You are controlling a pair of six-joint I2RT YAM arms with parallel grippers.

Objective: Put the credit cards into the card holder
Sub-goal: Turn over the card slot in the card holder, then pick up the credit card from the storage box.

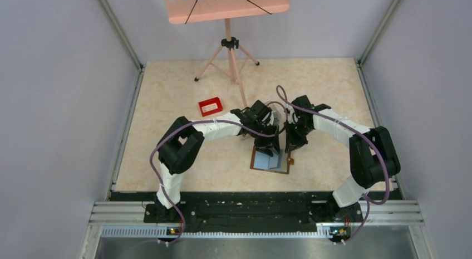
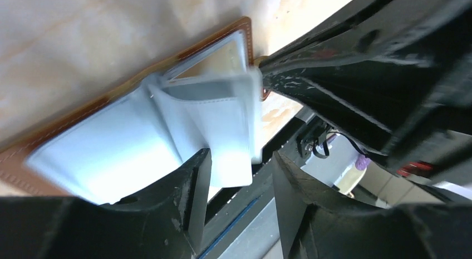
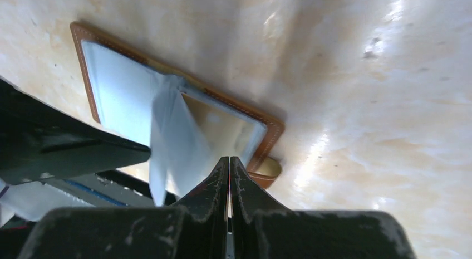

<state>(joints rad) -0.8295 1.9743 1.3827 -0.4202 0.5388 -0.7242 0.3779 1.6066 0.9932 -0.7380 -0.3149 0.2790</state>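
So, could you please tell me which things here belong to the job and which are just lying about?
Job: card holder, lying open; left gripper; right gripper.
Lying about: red tray; pink stand on its tripod.

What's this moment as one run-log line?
card holder: open on table | left gripper: open, over holder | right gripper: shut, tip at holder's edge
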